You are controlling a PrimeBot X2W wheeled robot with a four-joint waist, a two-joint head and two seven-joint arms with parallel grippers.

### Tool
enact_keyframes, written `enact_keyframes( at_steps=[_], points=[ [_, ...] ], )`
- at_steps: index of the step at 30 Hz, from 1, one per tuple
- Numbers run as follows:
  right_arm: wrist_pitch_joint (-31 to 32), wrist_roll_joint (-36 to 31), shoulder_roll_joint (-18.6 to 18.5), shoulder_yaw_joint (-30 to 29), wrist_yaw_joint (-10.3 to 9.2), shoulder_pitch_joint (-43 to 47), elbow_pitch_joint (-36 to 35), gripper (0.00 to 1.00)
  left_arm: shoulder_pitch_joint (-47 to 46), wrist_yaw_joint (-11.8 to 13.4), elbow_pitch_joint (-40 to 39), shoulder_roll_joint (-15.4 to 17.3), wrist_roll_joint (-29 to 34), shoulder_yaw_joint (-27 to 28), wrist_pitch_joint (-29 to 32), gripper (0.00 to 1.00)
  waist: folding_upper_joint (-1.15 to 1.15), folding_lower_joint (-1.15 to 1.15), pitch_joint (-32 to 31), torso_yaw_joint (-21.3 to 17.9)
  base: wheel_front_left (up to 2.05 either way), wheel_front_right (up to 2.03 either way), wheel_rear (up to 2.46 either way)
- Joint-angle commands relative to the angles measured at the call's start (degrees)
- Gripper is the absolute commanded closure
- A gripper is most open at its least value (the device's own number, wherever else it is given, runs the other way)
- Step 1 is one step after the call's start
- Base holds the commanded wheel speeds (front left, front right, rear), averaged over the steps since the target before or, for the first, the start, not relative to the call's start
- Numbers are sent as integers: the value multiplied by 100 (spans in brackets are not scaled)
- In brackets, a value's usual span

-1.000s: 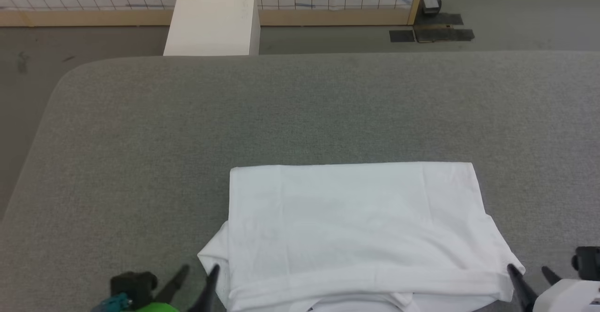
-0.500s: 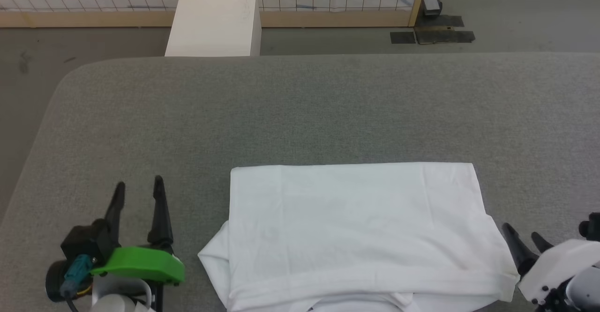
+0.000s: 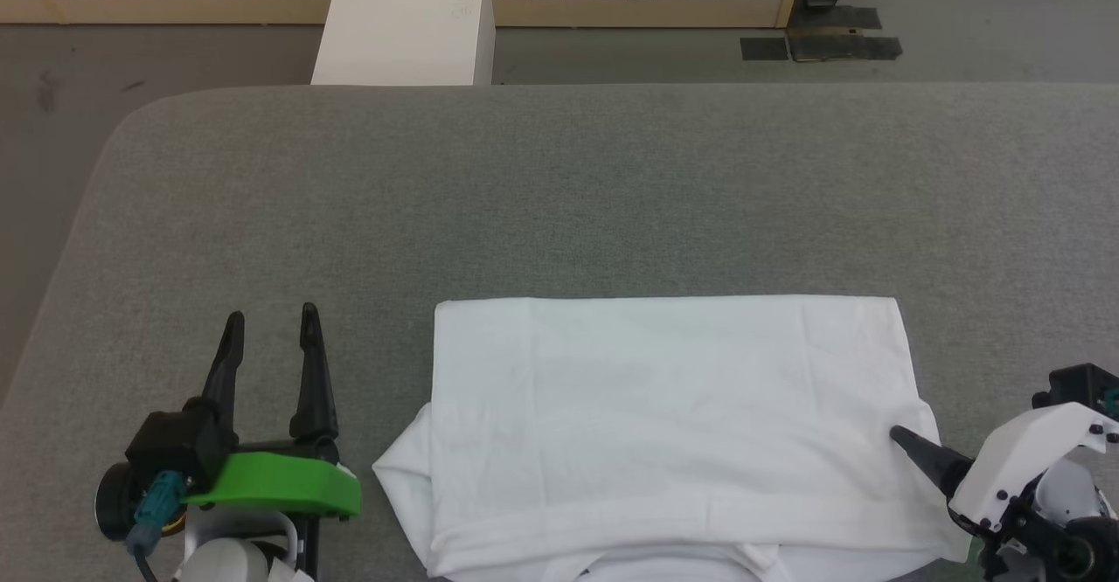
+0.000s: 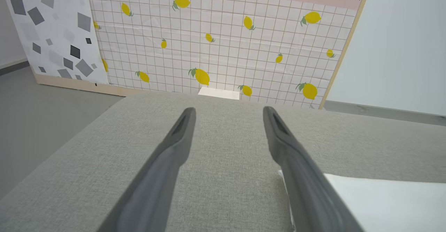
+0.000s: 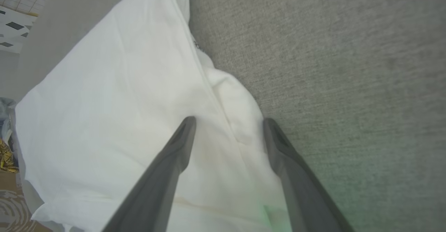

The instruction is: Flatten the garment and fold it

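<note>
- Thin white short-sleeved T-shirt of soft fabric (image 3: 673, 416) lying on the broad grey woven-fabric surface (image 3: 559, 197), close against the front edge and somewhat right of the middle
- Folded into a wide rectangle, with a straight far edge and square far corners
- Looser layers poking out at the near left corner and along the front edge; a little dark stitching just visible there
- Left pincer (image 3: 271, 313) with two long dark fingers, black body and bright green cover, over bare grey cloth towards the front left corner of the surface
- Just left of the T-shirt, apart from it, fingers pointing at the far edge
- Jaws of the left pincer spread wide, nothing between them; in the left wrist view only grey weave between the two fingers, and a strip of white fabric beside one of them
- Right pincer (image 5: 229, 120) at the right-hand side of the T-shirt, near the front edge, jaws likewise spread apart and gripping nothing
- In the right wrist view, one dark finger (image 5: 167, 165) above the flat white panel, the other over the bunched side fold where white meets grey
- Contact between those tips and the cloth: cannot tell
- In the head view, one dark right finger (image 3: 927, 461) slanting in over the T-shirt's right edge from a white housing
- Rigid white box (image 3: 402, 23) on the grey floor (image 3: 52, 84) beyond the far edge of the surface
- Behind the box, a wood-framed panel of white grid pattern with yellow lemons (image 4: 223, 44)
</note>
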Motion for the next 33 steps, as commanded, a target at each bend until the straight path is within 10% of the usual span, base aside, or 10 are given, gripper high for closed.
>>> enact_keyframes(
  at_steps=[1, 5, 6, 12, 33],
  points=[
    [196, 80, 48, 10, -9, -55, 148, 0, -100, -104, 23, -37, 81, 52, -26, 0, 0, 0, 19, 11, 0, 0, 0],
    [661, 345, 122, 10, -9, -169, 284, 6, -134, -301, 60, -111, 169, 167, -27, 0, 0, 0, 49, 5, 0, 0, 0],
    [784, 430, 147, 33, -9, -185, 273, 31, -144, -347, 69, -130, 189, 196, -27, 0, 0, 0, 53, 3, 0, 0, 0],
    [1151, 754, 221, 192, -9, -150, 38, 100, -192, -508, 118, -234, 300, 270, -27, 0, 0, 0, 12, 0, 0, 0, 0],
    [36, -1558, 68, -974, -9, 275, -786, 100, -50, -735, 457, -382, 423, 375, -27, 0, 0, 0, -355, -103, 0, 0, 0]
  ],
)
